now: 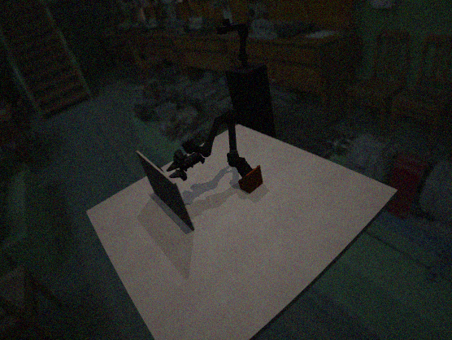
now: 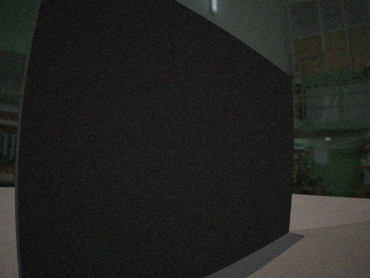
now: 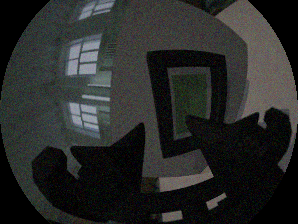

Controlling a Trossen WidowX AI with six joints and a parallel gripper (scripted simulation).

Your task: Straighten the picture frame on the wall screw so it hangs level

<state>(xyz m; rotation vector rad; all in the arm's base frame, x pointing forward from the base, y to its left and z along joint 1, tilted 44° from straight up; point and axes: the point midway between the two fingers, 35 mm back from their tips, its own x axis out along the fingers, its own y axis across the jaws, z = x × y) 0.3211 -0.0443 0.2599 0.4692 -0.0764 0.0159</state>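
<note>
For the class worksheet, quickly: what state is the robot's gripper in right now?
Gripper: open, holding nothing; its fingers stand apart in front of the picture frame, not gripping it.

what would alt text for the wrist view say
A dark picture frame with a greenish centre hangs on a pale wall panel, seen past the open gripper, whose two dark fingers rise from below on either side of the frame's lower part. The image is dim and grainy.
</note>
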